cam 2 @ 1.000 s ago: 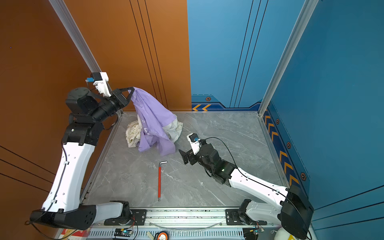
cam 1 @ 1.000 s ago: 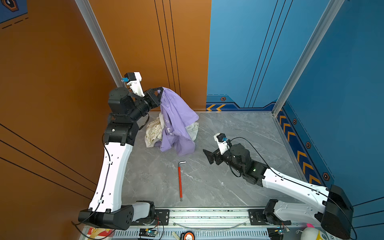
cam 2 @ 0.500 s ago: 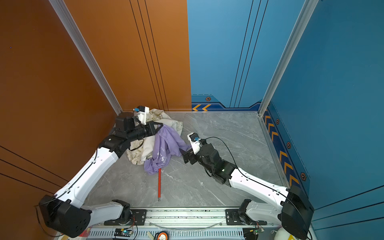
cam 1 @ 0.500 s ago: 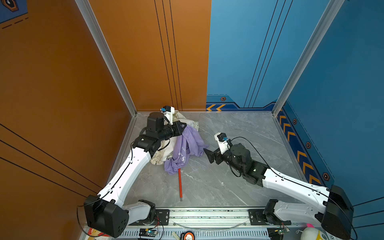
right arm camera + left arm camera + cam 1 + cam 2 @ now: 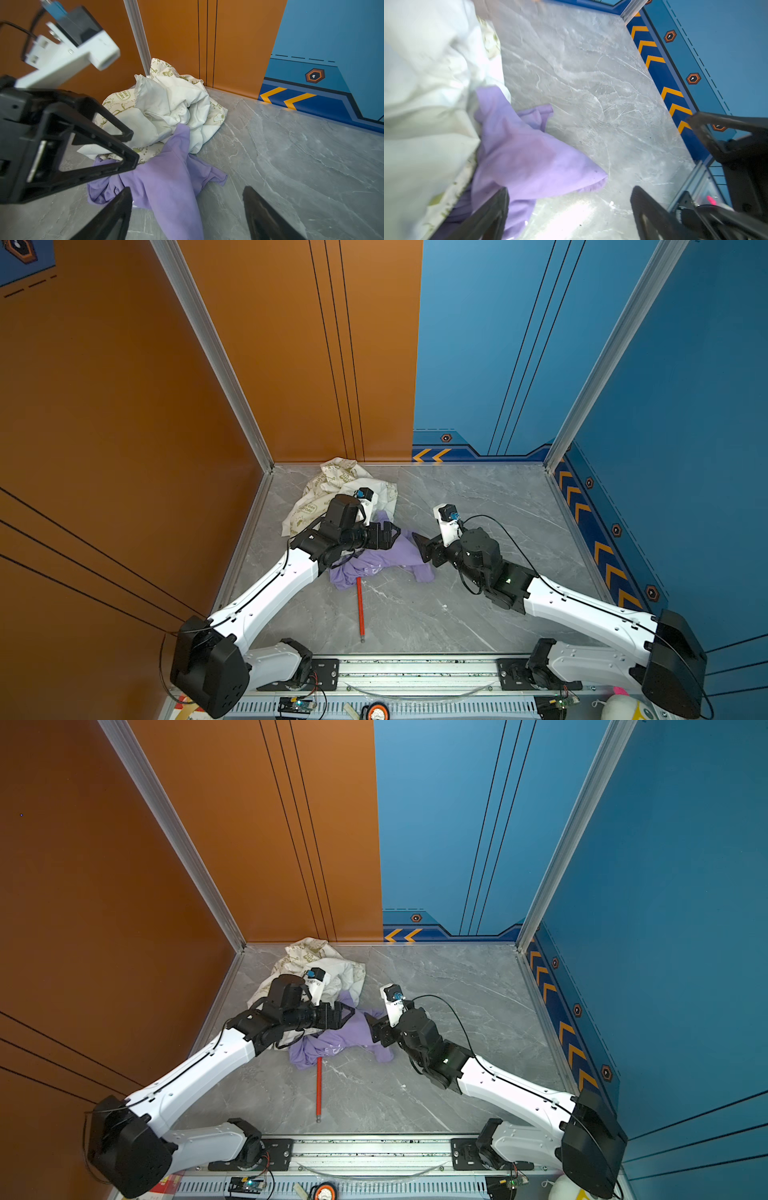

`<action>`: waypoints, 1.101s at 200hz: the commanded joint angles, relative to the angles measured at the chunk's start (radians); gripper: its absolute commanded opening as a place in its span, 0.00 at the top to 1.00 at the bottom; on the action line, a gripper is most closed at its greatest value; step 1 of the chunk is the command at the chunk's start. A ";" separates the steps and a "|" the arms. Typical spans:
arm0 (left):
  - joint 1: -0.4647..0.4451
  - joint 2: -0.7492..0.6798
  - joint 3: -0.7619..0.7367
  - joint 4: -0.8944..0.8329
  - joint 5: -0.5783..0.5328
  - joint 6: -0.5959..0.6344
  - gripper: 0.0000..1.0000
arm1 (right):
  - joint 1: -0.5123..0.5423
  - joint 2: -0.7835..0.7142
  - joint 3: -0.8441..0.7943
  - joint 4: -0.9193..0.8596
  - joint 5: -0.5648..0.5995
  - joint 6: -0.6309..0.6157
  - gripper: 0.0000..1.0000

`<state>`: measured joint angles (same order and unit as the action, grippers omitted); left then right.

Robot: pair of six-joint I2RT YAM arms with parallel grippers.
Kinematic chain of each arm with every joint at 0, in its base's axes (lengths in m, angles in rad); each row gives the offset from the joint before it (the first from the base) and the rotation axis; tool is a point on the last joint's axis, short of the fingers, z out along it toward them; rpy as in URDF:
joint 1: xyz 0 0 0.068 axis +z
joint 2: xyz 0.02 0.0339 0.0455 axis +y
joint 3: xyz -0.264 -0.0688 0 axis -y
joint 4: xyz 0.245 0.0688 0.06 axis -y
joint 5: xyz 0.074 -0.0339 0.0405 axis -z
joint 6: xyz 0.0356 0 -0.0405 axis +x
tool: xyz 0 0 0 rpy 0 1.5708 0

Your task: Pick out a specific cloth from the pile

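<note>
**Both claws stand spread and pinch nothing.** The left claw (image 5: 394, 533) hangs over the cloth (image 5: 380, 563). In its wrist view one finger (image 5: 492, 214) overlaps the lavender fabric, and we cannot tell whether it touches. The right claw (image 5: 419, 547) points toward the pile (image 5: 332, 485) from across the cloth, with lavender fabric showing between its fingers (image 5: 116, 216).

**Count.** We count two claws, one lavender cloth, one red rod (image 5: 360, 605) and one pile of two fabrics: plain white, and cream with olive-green print.

**Form.** The cloth lies crumpled, soft and matte on the grey marbled table (image 5: 478, 506), just beside the pile, with one pointed fold resting on the pile's white edge. The rod is thin and straight, and its end nearer the pile slips under the cloth.
</note>
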<state>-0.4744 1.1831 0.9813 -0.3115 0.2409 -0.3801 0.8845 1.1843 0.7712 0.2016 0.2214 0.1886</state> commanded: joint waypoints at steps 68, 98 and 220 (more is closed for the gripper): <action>0.036 -0.408 -0.124 -0.122 -0.274 0.409 0.02 | 0.011 0.284 0.151 -0.196 -0.022 0.093 0.20; 0.037 -0.487 -0.181 -0.120 -0.356 0.483 0.02 | 0.034 0.399 0.244 -0.228 -0.048 0.119 0.22; 0.054 -0.670 -0.381 -0.026 -0.640 0.494 0.02 | 0.187 0.745 0.567 -0.345 -0.021 -0.034 0.32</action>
<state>-0.4324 0.5335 0.6140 -0.3763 -0.3134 0.1013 1.0679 1.8778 1.2884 -0.0727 0.1837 0.1696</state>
